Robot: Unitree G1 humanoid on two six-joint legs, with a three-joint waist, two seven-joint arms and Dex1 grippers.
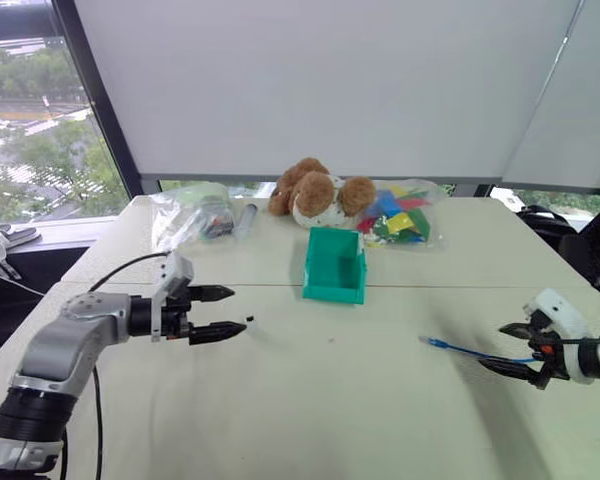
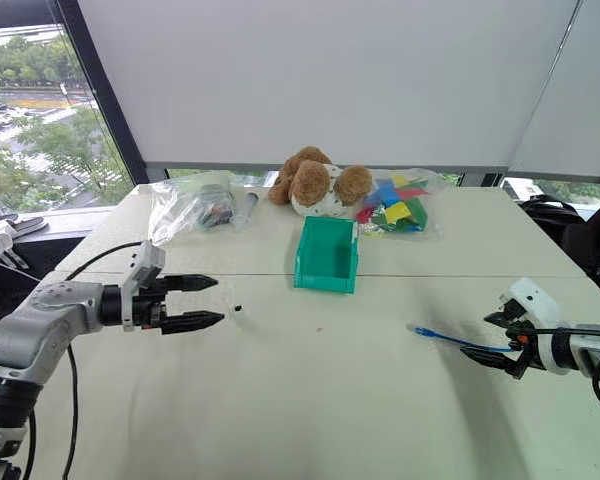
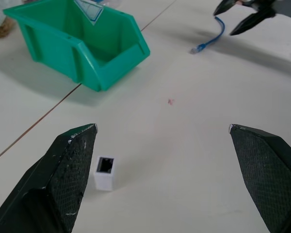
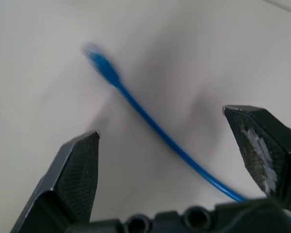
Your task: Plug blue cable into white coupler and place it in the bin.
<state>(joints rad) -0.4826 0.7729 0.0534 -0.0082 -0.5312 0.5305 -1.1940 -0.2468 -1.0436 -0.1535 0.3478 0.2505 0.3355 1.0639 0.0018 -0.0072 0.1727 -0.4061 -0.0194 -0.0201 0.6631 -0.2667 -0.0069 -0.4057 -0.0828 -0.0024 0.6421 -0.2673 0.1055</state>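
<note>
The blue cable (image 1: 465, 351) lies on the white table at the right, its plug end (image 4: 99, 60) pointing toward the middle. My right gripper (image 1: 493, 346) is open, one finger on each side of the cable's rear stretch (image 4: 155, 128), not closed on it. The white coupler (image 3: 105, 174) stands on the table left of centre, dark socket up, right beside one finger (image 3: 70, 170) of my open left gripper (image 1: 238, 309). The teal bin (image 1: 332, 292) sits beyond the table's middle and looks empty.
Behind the bin lie a brown and white teddy bear (image 1: 315, 192) and a clear bag of coloured pieces (image 1: 400, 215). Another clear bag (image 1: 185, 215) and a tube (image 1: 248, 215) are at the back left. A seam (image 1: 250, 285) crosses the table.
</note>
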